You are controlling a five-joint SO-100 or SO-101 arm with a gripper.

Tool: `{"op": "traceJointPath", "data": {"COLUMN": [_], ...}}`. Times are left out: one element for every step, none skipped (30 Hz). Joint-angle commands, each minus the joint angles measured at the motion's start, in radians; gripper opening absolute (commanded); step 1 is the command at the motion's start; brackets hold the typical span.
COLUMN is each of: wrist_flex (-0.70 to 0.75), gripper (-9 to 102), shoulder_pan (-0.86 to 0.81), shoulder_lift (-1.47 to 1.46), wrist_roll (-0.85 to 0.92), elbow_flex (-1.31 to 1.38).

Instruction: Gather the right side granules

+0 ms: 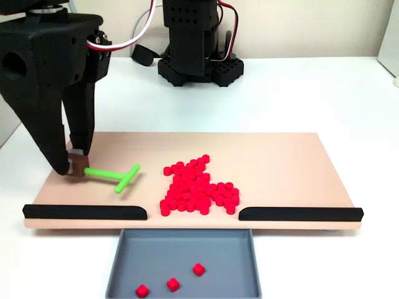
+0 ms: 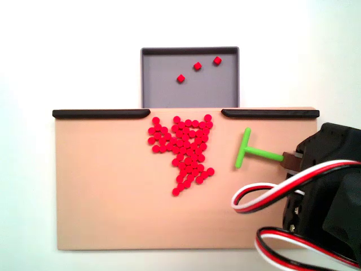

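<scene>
Our hand (image 1: 76, 167) is pinched shut on the green T-stick (image 1: 115, 177) at nine o'clock of the granules (image 1: 198, 187), and we risk scattering them past the tray (image 1: 118, 274) gap if the crossbar sweeps crookedly.

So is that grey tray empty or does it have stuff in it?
Nearly empty: the grey tray holds three red pellets; the rest sit piled on the board.

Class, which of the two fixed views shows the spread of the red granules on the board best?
The fixed view from above: the granules lie flat and separate there, so their downward-tapering outline reads clearly. The low, front-on fixed view shows the same granules foreshortened, rows overlapping.
</scene>
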State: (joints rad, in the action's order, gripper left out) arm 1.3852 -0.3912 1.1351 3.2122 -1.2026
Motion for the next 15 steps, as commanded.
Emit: {"op": "traceJointPath", "data": {"wrist_flex": [0.006,0.006,0.006,0.006,0.006,0.006,0.006,0.006,0.006,0.006,0.006,0.008,0.035,0.072,0.089], "gripper": [0,0,0,0,0,0,0,0,0,0,0,0,0,0,0], "shoulder_pan": [0.000,0.003,0.008,0.014,0.018,0.026,0.034,0.043,0.051,0.057,0.063,0.067,0.069,0.072,0.080], "shoulder_lift": [0.094,0.115,0.141,0.167,0.201,0.236,0.272,0.310,0.347,0.383,0.422,0.457,0.483,0.500,0.517], "wrist_roll": [-0.153,-0.209,-0.267,-0.319,-0.362,-0.410,-0.465,-0.515,-0.563,-0.615,-0.667,-0.721,-0.758,-0.795,-0.847], "elbow_flex": [-0.015,-0.038,-0.067,-0.101,-0.141,-0.184,-0.224,-0.265,-0.308,-0.350,-0.391,-0.428,-0.446,-0.448,-0.448]}}
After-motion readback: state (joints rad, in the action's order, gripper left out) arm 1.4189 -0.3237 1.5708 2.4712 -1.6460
